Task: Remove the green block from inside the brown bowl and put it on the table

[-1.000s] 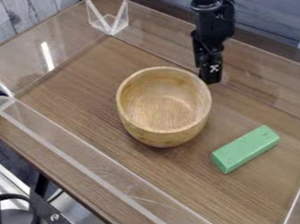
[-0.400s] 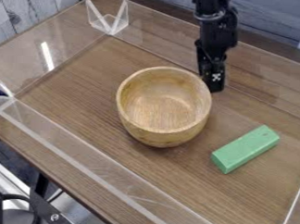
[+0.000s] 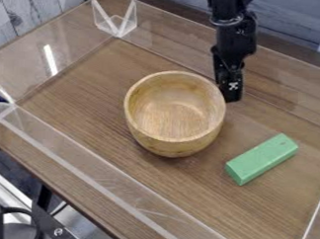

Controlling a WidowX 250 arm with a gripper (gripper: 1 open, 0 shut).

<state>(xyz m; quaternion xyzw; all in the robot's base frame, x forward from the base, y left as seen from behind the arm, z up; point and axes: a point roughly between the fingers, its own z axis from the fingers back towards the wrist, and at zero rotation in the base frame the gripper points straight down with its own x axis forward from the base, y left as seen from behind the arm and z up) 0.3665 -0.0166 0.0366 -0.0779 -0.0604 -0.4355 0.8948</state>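
The green block (image 3: 263, 158) lies flat on the table (image 3: 105, 75), to the right of the brown bowl (image 3: 170, 142) and a little nearer the front. The block is outside the bowl and a short gap separates them. The bowl stands upright in the middle of the table, and its inside shows only bare wood. My gripper (image 3: 231, 90) hangs low behind the bowl's right rim, pointing almost straight down. It is open, with nothing between its fingers. It touches neither the bowl nor the block.
Clear acrylic walls (image 3: 69, 163) run along the table's front and left edges. A clear acrylic bracket (image 3: 116, 19) stands at the back left corner. Bare tabletop lies left of the bowl and in front of the block.
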